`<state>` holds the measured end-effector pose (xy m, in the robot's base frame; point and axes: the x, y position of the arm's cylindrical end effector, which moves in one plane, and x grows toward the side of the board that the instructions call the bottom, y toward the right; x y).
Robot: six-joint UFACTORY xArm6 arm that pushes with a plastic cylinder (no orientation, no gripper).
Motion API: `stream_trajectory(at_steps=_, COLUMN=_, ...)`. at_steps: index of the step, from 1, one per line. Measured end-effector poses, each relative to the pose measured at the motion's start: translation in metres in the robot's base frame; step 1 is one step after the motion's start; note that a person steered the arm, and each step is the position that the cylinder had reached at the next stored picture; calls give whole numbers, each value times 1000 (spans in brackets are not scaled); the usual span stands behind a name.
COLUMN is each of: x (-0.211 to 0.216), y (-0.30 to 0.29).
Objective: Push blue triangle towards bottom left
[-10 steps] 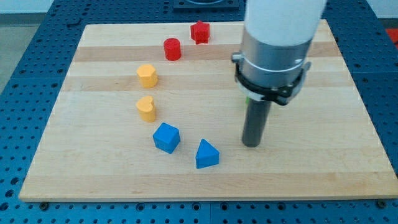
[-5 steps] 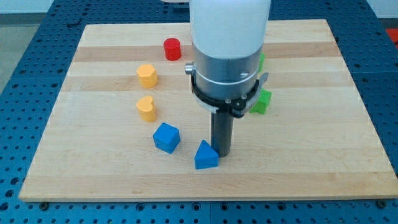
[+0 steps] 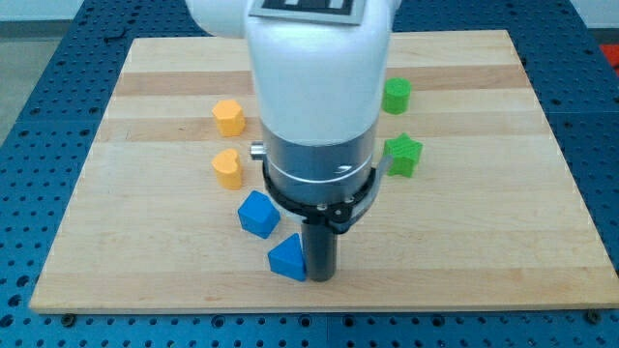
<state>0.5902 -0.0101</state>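
Note:
The blue triangle (image 3: 287, 259) lies near the view's bottom edge of the wooden board (image 3: 503, 242), a little left of centre. My tip (image 3: 319, 277) is down on the board, touching the triangle's right side. The rod rises from there into the arm's large grey and white body, which hides the middle of the board behind it.
A blue cube-like block (image 3: 258, 214) sits just up-left of the triangle. Two yellow blocks (image 3: 228, 117) (image 3: 227, 167) stand at the left. A green cylinder (image 3: 397, 96) and a green star-like block (image 3: 403, 156) stand at the right. The red blocks are hidden behind the arm.
My tip moved from the triangle's right, met it, and slid it leftward and slightly down the view. The arm's body now covers the red blocks and uncovers the green ones.

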Motion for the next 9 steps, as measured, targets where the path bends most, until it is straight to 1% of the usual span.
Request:
stream_trajectory(at_steps=2, x=-17, y=-15)
stream_trajectory(at_steps=4, x=-30, y=-60)
stream_trajectory(at_steps=5, x=-12, y=-63)
stream_trajectory(at_steps=6, x=16, y=-60)
stream_trajectory(at_steps=7, x=19, y=-63)
stream_trajectory(at_steps=8, x=2, y=-71)
stream_trajectory(at_steps=9, x=-26, y=-80)
